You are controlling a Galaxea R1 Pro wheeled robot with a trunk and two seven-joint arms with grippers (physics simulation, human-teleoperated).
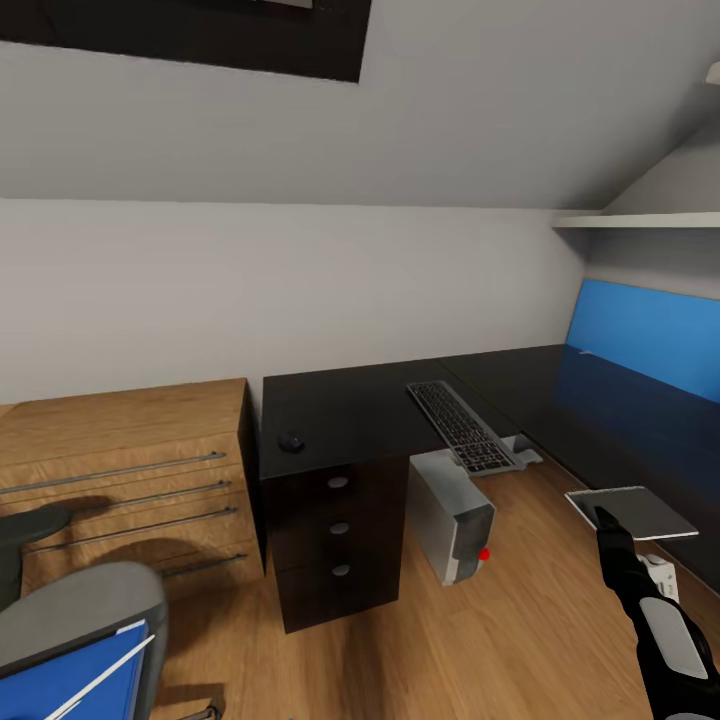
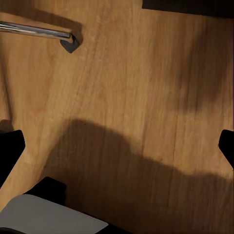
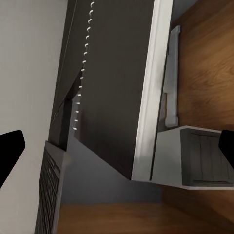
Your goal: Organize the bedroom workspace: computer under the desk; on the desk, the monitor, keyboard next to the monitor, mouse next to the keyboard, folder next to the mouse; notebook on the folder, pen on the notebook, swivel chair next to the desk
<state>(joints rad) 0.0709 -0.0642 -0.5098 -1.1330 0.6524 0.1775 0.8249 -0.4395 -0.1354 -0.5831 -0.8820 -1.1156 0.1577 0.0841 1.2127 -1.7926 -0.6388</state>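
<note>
The right end effector [image 1: 604, 517] is open by the notebook [image 1: 632, 511] near the bench [image 1: 350, 405], whose top carries keyboard [image 1: 462, 426] and mouse [image 1: 291, 441], yet the folder [image 1: 70, 678] lies on the swivel chair [image 1: 85, 600], so it likely needs moving first; the left's fingers are spread, empty.

Well ahead of my right gripper a pale grey wall [image 1: 300, 280] ran under a sloped ceiling [image 1: 480, 110], where a dark skylight [image 1: 200, 40] sat. A wooden chest of drawers [image 1: 120, 470] stood far to its left. A white shelf [image 1: 640, 222] hung above a blue panel [image 1: 650, 335]. Wood floor [image 1: 520, 640] lay below, shadowed under my left gripper.
</note>
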